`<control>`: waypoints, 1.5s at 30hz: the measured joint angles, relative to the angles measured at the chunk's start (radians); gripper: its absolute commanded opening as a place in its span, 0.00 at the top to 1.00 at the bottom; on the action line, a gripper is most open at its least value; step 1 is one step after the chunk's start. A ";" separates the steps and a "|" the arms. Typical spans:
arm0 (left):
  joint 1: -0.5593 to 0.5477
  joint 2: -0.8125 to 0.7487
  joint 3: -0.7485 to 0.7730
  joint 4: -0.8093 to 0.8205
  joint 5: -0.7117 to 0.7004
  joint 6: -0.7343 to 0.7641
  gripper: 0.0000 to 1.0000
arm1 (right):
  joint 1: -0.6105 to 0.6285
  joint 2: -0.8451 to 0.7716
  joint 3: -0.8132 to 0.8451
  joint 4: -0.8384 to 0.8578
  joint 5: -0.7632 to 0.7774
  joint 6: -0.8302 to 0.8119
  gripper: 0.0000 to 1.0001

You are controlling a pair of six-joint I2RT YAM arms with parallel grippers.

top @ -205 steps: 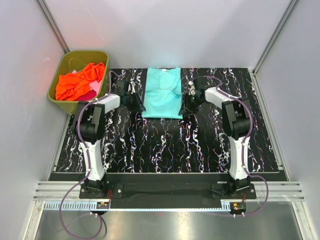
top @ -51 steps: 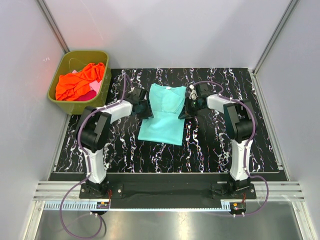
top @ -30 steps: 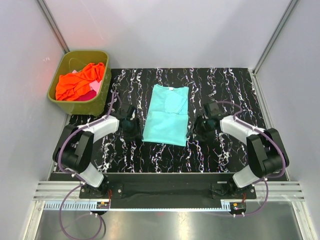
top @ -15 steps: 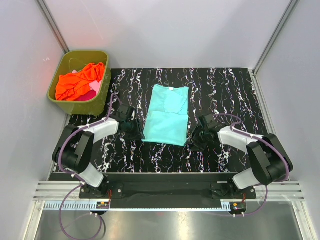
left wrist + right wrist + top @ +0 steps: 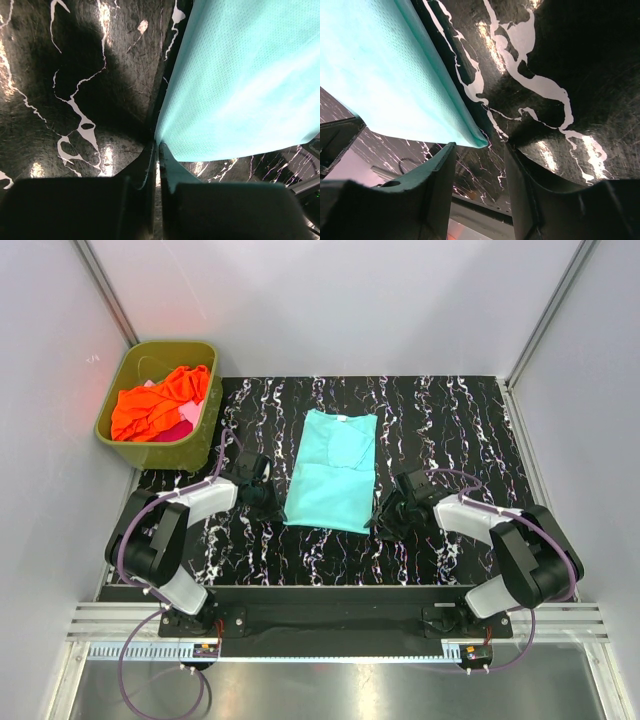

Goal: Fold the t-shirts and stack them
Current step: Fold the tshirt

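A teal t-shirt (image 5: 335, 468) lies folded into a long strip on the black marbled table, collar at the far end. My left gripper (image 5: 272, 505) sits low at its near left corner. In the left wrist view the jaws (image 5: 158, 146) are pressed together on the very tip of that teal corner (image 5: 240, 75). My right gripper (image 5: 383, 522) is at the near right corner. Its jaws (image 5: 479, 147) stand open, one finger on each side of the teal corner (image 5: 385, 65), not touching it. An orange t-shirt (image 5: 160, 400) and a pink one (image 5: 180, 428) lie crumpled in the tub.
The olive-green tub (image 5: 165, 452) stands at the far left corner, just off the table mat. Grey walls close in the back and both sides. The arm bases are bolted along the near rail (image 5: 330, 620).
Both grippers slid down the shirt's sides to its near corners. The left jaws closed onto the corner. The right gripper edged left toward its corner and stayed open.
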 measured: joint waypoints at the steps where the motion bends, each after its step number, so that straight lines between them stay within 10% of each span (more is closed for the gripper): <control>1: 0.000 0.000 0.000 0.001 0.002 -0.002 1.00 | 0.000 0.000 -0.002 0.005 0.000 0.002 0.50; 26: -0.025 -0.045 -0.062 0.046 0.030 -0.045 1.00 | 0.034 -0.061 -0.085 0.088 0.078 0.085 0.60; 30: -0.026 -0.046 -0.064 0.047 0.030 -0.053 1.00 | 0.034 -0.061 -0.086 0.086 0.086 0.086 0.70; 33: -0.030 -0.048 -0.069 0.053 0.034 -0.060 1.00 | 0.034 -0.058 -0.087 0.083 0.107 0.080 0.99; 45: -0.085 -0.311 -0.134 0.016 0.043 -0.111 1.00 | 0.035 -0.377 -0.092 -0.123 0.179 0.033 1.00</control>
